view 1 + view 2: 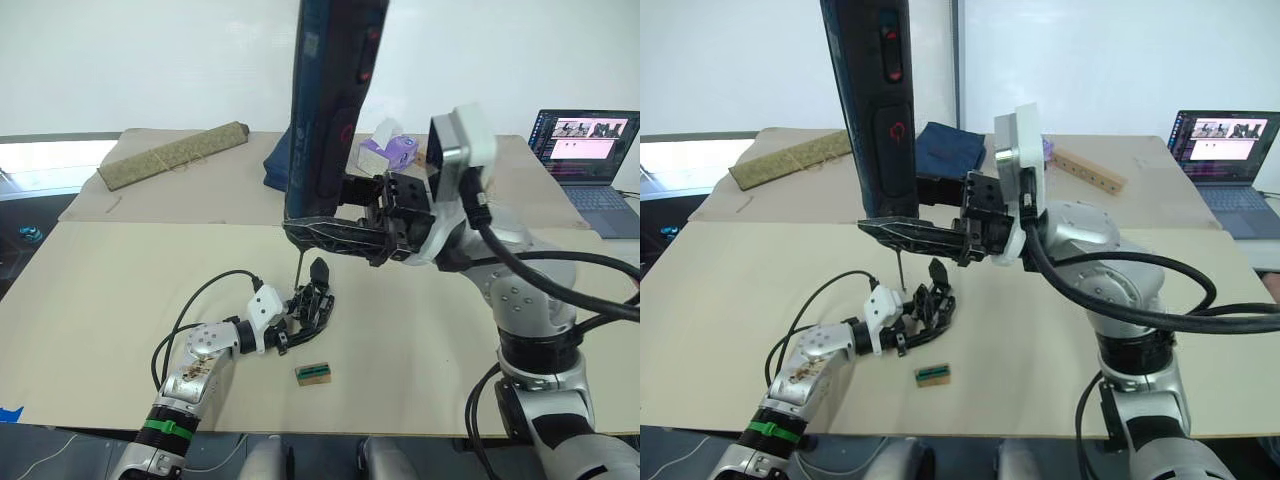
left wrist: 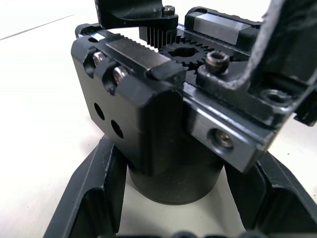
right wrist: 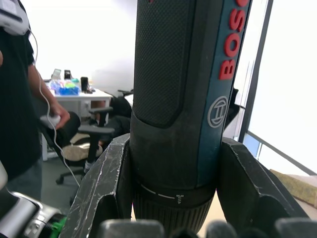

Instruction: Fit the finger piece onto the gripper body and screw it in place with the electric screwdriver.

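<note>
Upright screwdriver over the held gripper body

Up close, the left wrist view bares gear teeth and screws atop the gripper body (image 2: pixel 168 124); left gripper (image 1: pixel 290 325) clamps its base; right gripper (image 1: pixel 940 235) pinches the electric screwdriver (image 1: pixel 875 110) upright, bit below it; tan table (image 1: pixel 450 300); laptop (image 1: pixel 590 160) behind; a person (image 3: pixel 17 89) stands nearby.

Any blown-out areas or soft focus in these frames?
Right wrist view: window behind the electric screwdriver is blown out, the person at the side soft. Left wrist view: gripper body sharp, table washed pale. Eye views: back wall overexposed, laptop screen readable.
</note>
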Controlling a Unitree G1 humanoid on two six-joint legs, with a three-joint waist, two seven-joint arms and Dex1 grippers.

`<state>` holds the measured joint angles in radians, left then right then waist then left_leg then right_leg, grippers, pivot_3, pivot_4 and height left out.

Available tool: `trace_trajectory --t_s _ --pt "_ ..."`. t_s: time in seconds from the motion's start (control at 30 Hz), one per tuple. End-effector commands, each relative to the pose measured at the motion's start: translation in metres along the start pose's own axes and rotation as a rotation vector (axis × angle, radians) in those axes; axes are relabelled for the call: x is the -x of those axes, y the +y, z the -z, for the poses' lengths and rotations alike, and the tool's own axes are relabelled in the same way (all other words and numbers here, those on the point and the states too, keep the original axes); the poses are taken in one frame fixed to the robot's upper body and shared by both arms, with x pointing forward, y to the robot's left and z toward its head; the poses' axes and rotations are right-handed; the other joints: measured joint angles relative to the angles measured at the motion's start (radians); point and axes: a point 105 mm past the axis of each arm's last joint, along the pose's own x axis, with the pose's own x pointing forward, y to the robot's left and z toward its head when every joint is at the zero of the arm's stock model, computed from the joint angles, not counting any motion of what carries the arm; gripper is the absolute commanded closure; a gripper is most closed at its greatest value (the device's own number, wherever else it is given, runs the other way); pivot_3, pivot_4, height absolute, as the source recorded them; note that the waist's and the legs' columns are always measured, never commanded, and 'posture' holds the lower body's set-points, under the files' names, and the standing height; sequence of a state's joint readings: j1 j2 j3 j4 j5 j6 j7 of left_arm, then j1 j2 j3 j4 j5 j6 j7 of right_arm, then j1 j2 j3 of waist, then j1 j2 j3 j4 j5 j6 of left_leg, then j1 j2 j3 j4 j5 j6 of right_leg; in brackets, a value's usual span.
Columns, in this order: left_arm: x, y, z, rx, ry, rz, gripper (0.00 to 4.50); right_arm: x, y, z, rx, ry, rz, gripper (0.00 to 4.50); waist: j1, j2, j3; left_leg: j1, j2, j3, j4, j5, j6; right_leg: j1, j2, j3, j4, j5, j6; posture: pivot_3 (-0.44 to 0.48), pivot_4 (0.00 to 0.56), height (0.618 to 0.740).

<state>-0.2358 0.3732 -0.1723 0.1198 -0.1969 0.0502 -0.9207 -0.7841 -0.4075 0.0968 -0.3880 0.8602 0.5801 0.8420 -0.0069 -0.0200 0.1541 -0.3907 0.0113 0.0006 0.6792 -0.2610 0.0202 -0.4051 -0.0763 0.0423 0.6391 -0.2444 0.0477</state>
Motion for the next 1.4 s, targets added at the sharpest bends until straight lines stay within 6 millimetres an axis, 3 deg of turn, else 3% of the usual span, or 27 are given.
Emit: trace_trajectory --t_s 0.03,0.27,1.4 --pt "-0.003 -0.010 0.005 0.024 0.021 0.046 2.19 -0.006 0.004 -0.012 0.072 -0.046 -0.034 2.55 0.000 0.000 0.000 0.000 0.000 0.000 0.000 0.000 0.000 0.000 0.000 0.000 0.000 0.000 0.000 0.000 0.150 0.740" --pt "-0.003 -0.008 0.005 0.021 0.023 0.041 2.19 -0.008 0.003 0.005 0.068 -0.023 -0.052 2.55 0.000 0.000 0.000 0.000 0.000 0.000 0.000 0.000 0.000 0.000 0.000 0.000 0.000 0.000 0.000 0.000 0.150 0.740" --pt "-0.002 -0.012 0.013 0.046 0.026 0.042 2.19 -0.011 0.001 0.049 0.061 0.099 -0.051 2.55 -0.002 0.000 0.000 0.000 0.000 0.000 0.000 0.000 0.000 0.000 0.000 0.000 0.000 0.000 0.000 0.000 0.150 0.740"
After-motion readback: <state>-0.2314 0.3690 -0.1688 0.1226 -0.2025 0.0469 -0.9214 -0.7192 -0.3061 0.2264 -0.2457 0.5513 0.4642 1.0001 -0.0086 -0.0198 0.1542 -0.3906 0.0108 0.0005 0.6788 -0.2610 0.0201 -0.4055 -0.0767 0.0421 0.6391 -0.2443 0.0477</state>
